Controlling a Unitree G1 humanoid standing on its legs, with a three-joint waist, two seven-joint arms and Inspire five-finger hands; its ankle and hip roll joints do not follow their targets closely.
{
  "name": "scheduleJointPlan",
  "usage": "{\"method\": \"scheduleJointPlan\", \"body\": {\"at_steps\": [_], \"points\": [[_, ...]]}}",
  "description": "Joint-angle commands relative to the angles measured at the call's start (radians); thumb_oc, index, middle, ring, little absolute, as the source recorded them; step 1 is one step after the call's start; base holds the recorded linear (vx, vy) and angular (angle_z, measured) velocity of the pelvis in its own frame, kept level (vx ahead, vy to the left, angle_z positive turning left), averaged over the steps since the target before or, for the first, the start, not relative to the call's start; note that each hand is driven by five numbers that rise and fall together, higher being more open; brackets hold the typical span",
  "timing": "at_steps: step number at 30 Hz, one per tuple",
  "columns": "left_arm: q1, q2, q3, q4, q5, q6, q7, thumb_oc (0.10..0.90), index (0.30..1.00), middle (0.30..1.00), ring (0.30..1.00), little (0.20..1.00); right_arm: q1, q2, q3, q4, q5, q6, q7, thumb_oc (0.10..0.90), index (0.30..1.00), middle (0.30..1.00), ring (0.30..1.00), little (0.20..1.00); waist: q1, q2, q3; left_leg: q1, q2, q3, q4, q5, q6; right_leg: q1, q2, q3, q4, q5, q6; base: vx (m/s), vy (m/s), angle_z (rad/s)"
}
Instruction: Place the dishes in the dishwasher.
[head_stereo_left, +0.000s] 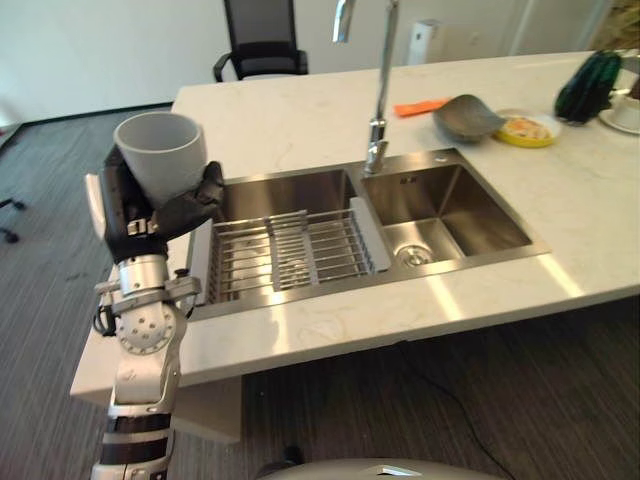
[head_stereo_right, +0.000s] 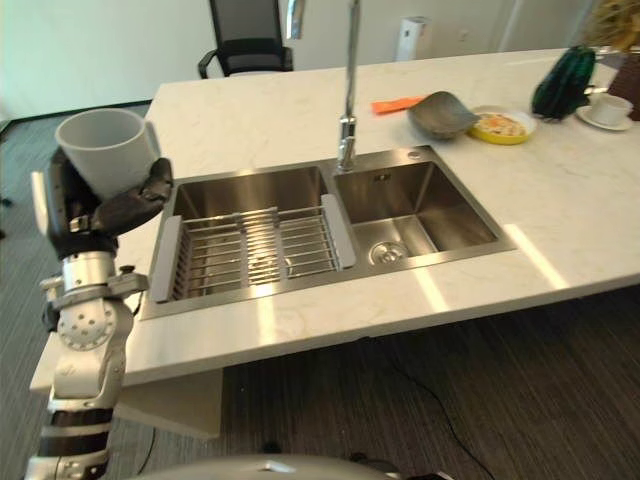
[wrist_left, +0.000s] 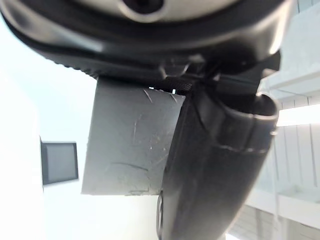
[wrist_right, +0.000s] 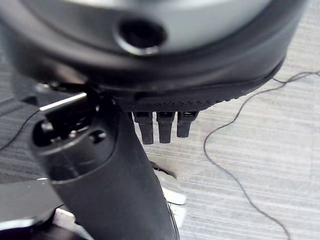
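Left robot hand (head_stereo_left: 150, 215) grips cup (head_stereo_left: 162, 154) upright, clear of worktop (head_stereo_left: 300, 120), ready for carrying; right robot hand (wrist_right: 159, 126) hangs relaxed over floor.

A pale marble-patterned bench (head_stereo_left: 300, 120) stands as an island on grey striped carpet (head_stereo_left: 540, 400). Set into its top is a stainless double sink (head_stereo_left: 440, 215), with a tall chrome faucet (head_stereo_left: 380, 90) rising at the divider and a wire drying rack (head_stereo_left: 290, 255) lying across the basin toward 9 o'clock. At 12 o'clock, beyond the bench, a black office chair (head_stereo_left: 258, 40) stands against a plain white wall (head_stereo_left: 100, 50). Toward 1 o'clock a white appliance (head_stereo_left: 424, 40) stands by the wall. Bright bands of light lie across the bench's near edge (head_stereo_left: 450, 310).
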Motion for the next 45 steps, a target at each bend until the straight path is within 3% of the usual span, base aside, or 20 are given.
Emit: {"method": "scheduleJointPlan", "body": {"at_steps": [1, 4, 6, 9, 12, 15, 18, 21, 24, 27, 28, 29, 30, 32, 33, 34, 37, 42, 43, 45], "points": [[-0.078, 0.056, 0.071, -0.057, -0.02, -0.152, 0.018, 0.4, 0.3, 0.3, 0.3, 0.3, -0.173, 0.02, -0.028, -0.02, 0.046, -0.067, 0.006, 0.8, 0.9, 0.9, 0.9, 0.9, 0.055, -0.052, 0.021, -0.032, -0.038, -0.034, 0.071, -0.01, -0.034, -0.006, -0.032, -0.044, 0.016, -0.053, 0.019, -0.17, -0.082, 1.09], [-0.077, 0.027, 0.052, -0.092, -0.048, -0.164, 0.023, 0.4, 0.3, 0.3, 0.3, 0.3, -0.208, -0.004, 0.012, -0.023, -0.007, -0.064, 0.0, 0.8, 0.9, 0.9, 0.9, 0.9, 0.12, -0.028, 0.042, -0.143, -0.044, -0.074, -0.047, 0.115, -0.08, -0.063, -0.052, -0.186, 0.016, -0.068, 0.024, -0.26, -0.097, 1.51], [-0.093, 0.028, 0.031, -0.106, -0.032, -0.158, 0.015, 0.4, 0.3, 0.3, 0.3, 0.3, -0.219, -0.008, 0.022, -0.033, -0.018, -0.069, -0.005, 0.8, 0.9, 0.9, 0.9, 0.9, 0.117, -0.027, 0.045, -0.142, -0.019, -0.085, -0.046, 0.097, -0.089, -0.115, -0.065, -0.23, 0.016, -0.057, 0.026, -0.33, -0.131, 1.5], [-0.095, 0.044, 0.015, -0.12, 0.002, -0.149, 0.005, 0.4, 0.3, 0.3, 0.3, 0.3, -0.192, -0.019, -0.036, -0.013, 0.003, -0.077, -0.025, 0.8, 0.9, 0.9, 0.9, 0.9, 0.048, -0.04, 0.006, -0.058, 0.104, 0.073, 0.103, 0.026, -0.084, -0.158, -0.093, -0.37, 0.02, -0.046, 0.014, -0.41, -0.099, 1.08], [-0.102, 0.069, 0.003, -0.137, -0.01, -0.169, -0.031, 0.4, 0.3, 0.3, 0.3, 0.3, -0.168, -0.014, -0.113, 0.004, 0.053, -0.074, -0.044, 0.8, 0.9, 0.9, 0.9, 0.9, -0.006, -0.033, -0.041, 0.151, 0.218, 0.151, 0.177, 0.048, -0.144, -0.167, -0.125, -0.511, 0.024, -0.023, 0.002, -0.22, 0.019, 2.26], [-0.105, 0.07, 0.001, -0.143, -0.017, -0.171, -0.033, 0.4, 0.3, 0.3, 0.3, 0.3, -0.173, -0.006, -0.11, -0.001, 0.055, -0.071, -0.044, 0.8, 0.9, 0.9, 0.9, 0.9, -0.013, -0.024, -0.052, 0.202, 0.236, 0.137, 0.17, 0.039, -0.163, -0.158, -0.121, -0.521, 0.025, -0.041, 0.005, -0.13, 0.043, 1.36], [-0.144, 0.042, -0.031, -0.135, -0.046, -0.163, -0.031, 0.4, 0.3, 0.3, 0.3, 0.3, -0.173, 0.008, -0.104, -0.02, 0.059, -0.068, -0.051, 0.8, 0.9, 0.9, 0.9, 0.9, -0.042, -0.029, -0.082, 0.261, 0.274, 0.241, 0.134, 0.049, -0.179, -0.175, -0.157, -0.614, 0.032, -0.01, 0.003, -0.25, 0.13, 1.46], [-0.167, 0.052, -0.06, -0.142, 0.005, -0.141, -0.041, 0.4, 0.3, 0.3, 0.3, 0.3, -0.154, 0.014, -0.134, -0.024, 0.089, -0.072, -0.069, 0.8, 0.9, 0.9, 0.9, 0.9, -0.056, -0.025, -0.095, 0.26, 0.243, 0.319, 0.084, -0.002, -0.176, -0.171, -0.187, -0.704, 0.037, 0.031, 0.021, -0.2, 0.256, 1.55], [-0.143, 0.085, -0.051, -0.168, 0.06, -0.118, -0.07, 0.4, 0.3, 0.3, 0.3, 0.3, -0.17, 0.06, -0.126, 0.001, 0.077, -0.067, -0.072, 0.8, 0.9, 0.9, 0.9, 0.9, -0.045, -0.052, -0.09, 0.285, 0.222, 0.415, -0.011, -0.132, -0.133, -0.182, -0.266, -0.743, 0.059, 0.118, 0.08, -0.1, 0.286, 1.22], [-0.15, 0.079, -0.064, -0.14, 0.005, -0.113, -0.089, 0.4, 0.3, 0.3, 0.3, 0.3, -0.144, 0.11, -0.106, -0.035, 0.094, -0.066, -0.05, 0.8, 0.9, 0.9, 0.9, 0.9, -0.037, -0.091, -0.069, 0.263, 0.181, 0.434, 0.062, -0.188, -0.121, -0.181, -0.309, -0.739, 0.06, 0.16, 0.113, -0.12, 0.276, 0.41], [-0.158, 0.098, -0.076, -0.131, 0.016, -0.113, -0.092, 0.4, 0.3, 0.3, 0.3, 0.3, -0.13, 0.11, -0.105, -0.05, 0.116, -0.067, -0.041, 0.8, 0.9, 0.9, 0.9, 0.9, -0.034, -0.097, -0.055, 0.245, 0.165, 0.411, 0.12, -0.215, -0.108, -0.186, -0.306, -0.705, 0.076, 0.152, 0.118, -0.11, 0.335, 0.58], [-0.19, 0.138, -0.13, -0.12, 0.025, -0.115, -0.107, 0.4, 0.3, 0.3, 0.3, 0.3, -0.144, 0.095, -0.055, -0.065, 0.085, -0.067, -0.023, 0.8, 0.9, 0.9, 0.9, 0.9, -0.05, -0.096, -0.03, 0.206, 0.153, 0.359, 0.179, -0.235, -0.089, -0.202, -0.275, -0.575, 0.143, 0.12, 0.129, -0.05, 0.174, 0.39], [-0.196, 0.141, -0.131, -0.114, 0.025, -0.118, -0.105, 0.4, 0.3, 0.3, 0.3, 0.3, -0.147, 0.096, -0.055, -0.065, 0.085, -0.066, -0.022, 0.8, 0.9, 0.9, 0.9, 0.9, -0.051, -0.1, -0.028, 0.198, 0.153, 0.358, 0.191, -0.241, -0.087, -0.21, -0.282, -0.573, 0.155, 0.114, 0.129, -0.11, 0.211, 0.53], [-0.281, 0.176, -0.241, -0.108, 0.019, -0.132, -0.132, 0.4, 0.3, 0.3, 0.3, 0.3, -0.15, 0.065, -0.087, -0.045, 0.1, -0.055, -0.04, 0.8, 0.9, 0.9, 0.9, 0.9, -0.097, -0.087, -0.006, 0.104, 0.062, 0.216, 0.198, -0.207, 0.002, -0.218, -0.144, -0.183, 0.46, 0.072, 0.169, -0.21, 0.455, 1.38], [-0.285, 0.174, -0.243, -0.108, 0.019, -0.131, -0.132, 0.4, 0.3, 0.3, 0.3, 0.3, -0.153, 0.065, -0.091, -0.042, 0.101, -0.057, -0.039, 0.8, 0.9, 0.9, 0.9, 0.9, -0.096, -0.089, -0.008, 0.097, 0.059, 0.215, 0.197, -0.201, 0.003, -0.226, -0.147, -0.184, 0.462, 0.073, 0.167, -0.19, 0.447, 2.0], [-0.281, 0.193, -0.276, -0.107, 0.057, -0.126, -0.123, 0.4, 0.3, 0.3, 0.3, 0.3, -0.159, 0.054, -0.085, -0.026, 0.062, -0.053, -0.053, 0.8, 0.9, 0.9, 0.9, 0.9, -0.083, -0.077, -0.011, 0.068, 0.035, 0.162, 0.188, -0.186, 0.026, -0.215, -0.079, -0.152, 0.542, 0.059, 0.172, -0.07, 0.1, 2.05], [-0.319, 0.226, -0.265, -0.115, 0.133, -0.12, -0.051, 0.4, 0.3, 0.3, 0.3, 0.3, -0.216, 0.022, 0.059, -0.208, -0.015, -0.091, -0.058, 0.8, 0.9, 0.9, 0.9, 0.9, 0.024, -0.14, 0.003, -0.01, -0.04, 0.008, 0.199, -0.202, 0.029, -0.096, -0.028, -0.137, 0.27, -0.154, 0.048, -0.06, 0.036, 1.68], [-0.136, 0.125, -0.181, -0.113, 0.062, -0.135, -0.04, 0.4, 0.3, 0.3, 0.3, 0.3, -0.281, 0.076, 0.017, -0.166, 0.071, -0.103, -0.077, 0.8, 0.9, 0.9, 0.9, 0.9, 0.094, -0.166, -0.014, 0.01, -0.062, -0.027, 0.041, -0.121, 0.038, -0.052, -0.016, -0.222, 0.207, -0.141, 0.041, -0.04, -0.007, 0.97], [-0.135, 0.131, -0.208, -0.116, 0.045, -0.131, -0.057, 0.4, 0.3, 0.3, 0.3, 0.3, -0.393, 0.102, -0.007, -0.015, 0.059, -0.06, -0.156, 0.8, 0.9, 0.9, 0.9, 0.9, 0.133, -0.159, -0.035, 0.011, -0.071, -0.075, 0.005, -0.1, 0.04, -0.032, -0.022, -0.249, 0.185, -0.142, 0.048, 0.04, 0.071, 0.65], [-0.112, 0.126, -0.167, -0.132, 0.031, -0.136, -0.054, 0.4, 0.3, 0.3, 0.3, 0.3, -0.312, 0.067, -0.065, 0.024, 0.107, -0.089, -0.123, 0.8, 0.9, 0.9, 0.9, 0.9, 0.127, -0.16, -0.032, 0.002, -0.076, -0.09, -0.048, -0.06, 0.038, -0.036, -0.026, -0.28, 0.163, -0.131, 0.05, 0.0, 0.109, 0.97]]}}
